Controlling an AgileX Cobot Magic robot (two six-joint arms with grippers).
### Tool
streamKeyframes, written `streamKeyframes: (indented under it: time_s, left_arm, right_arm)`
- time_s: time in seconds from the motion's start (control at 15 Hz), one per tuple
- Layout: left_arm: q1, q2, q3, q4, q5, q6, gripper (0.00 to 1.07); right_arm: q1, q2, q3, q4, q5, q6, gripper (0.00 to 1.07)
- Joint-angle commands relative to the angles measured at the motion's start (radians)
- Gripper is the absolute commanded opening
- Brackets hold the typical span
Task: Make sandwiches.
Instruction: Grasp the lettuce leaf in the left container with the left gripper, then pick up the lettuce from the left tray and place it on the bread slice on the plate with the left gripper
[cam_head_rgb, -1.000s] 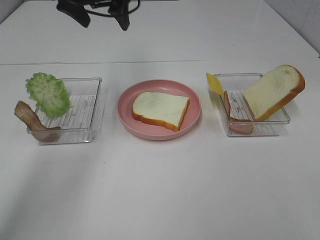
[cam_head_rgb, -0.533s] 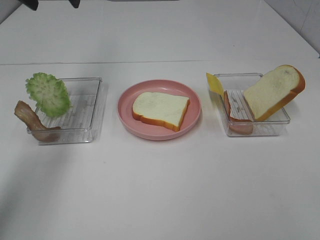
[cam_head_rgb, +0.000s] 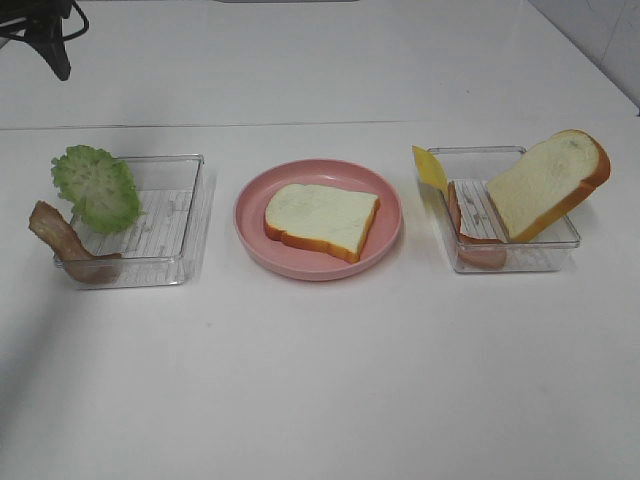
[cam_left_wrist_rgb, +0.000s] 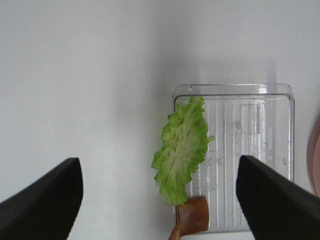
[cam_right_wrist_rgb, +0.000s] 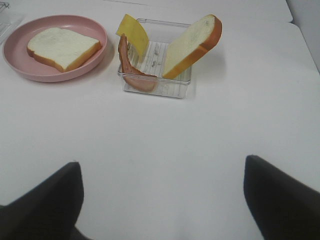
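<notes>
left fingers (cam_left_wrist_rgb: 45, 200) swung left; two bread slices (cam_head_rgb: 320, 218) (cam_head_rgb: 545, 185), two bacon strips (cam_head_rgb: 60, 245) (cam_head_rgb: 466, 238)

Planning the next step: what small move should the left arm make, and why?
Probably lower the left gripper onto the lettuce to grasp it. Its jaws stand open with the leaf between them in the wrist view, propped on the tray edge, and the bread on the plate is bare.
</notes>
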Motion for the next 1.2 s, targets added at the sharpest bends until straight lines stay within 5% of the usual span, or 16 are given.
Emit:
streamKeyframes:
  time_s: [0.07, 0.53, 0.73, 0.8, 0.87, 1.2]
  left_arm:
    - [-0.017, 0.075, 0.009, -0.011, 0.046, 0.016, 0.73]
    - [-0.059, 0.206, 0.007, -0.014, 0.007, 0.024, 0.66]
    - [-0.063, 0.218, 0.007, -0.014, -0.001, 0.023, 0.46]
    - [-0.063, 0.219, 0.007, -0.010, 0.001, 0.030, 0.17]
    - [-0.063, 0.219, 0.007, -0.011, 0.001, 0.030, 0.01]
    - [-0.063, 0.203, -0.007, -0.025, 0.038, 0.042, 0.00]
  right_arm:
    - [-0.004, -0.021, 0.001, 0.000, -0.005, 0.001, 0.77]
    - [-0.004, -0.021, 0.001, 0.003, -0.005, 0.001, 0.77]
    - [-0.004, -0.021, 0.001, 0.003, -0.005, 0.001, 0.77]
    - [-0.004, -0.021, 0.001, 0.003, -0.005, 0.001, 0.77]
    - [-0.004, -0.021, 0.001, 0.003, -0.005, 0.001, 0.77]
    - [-0.004, -0.021, 0.001, 0.003, -0.005, 0.001, 0.77]
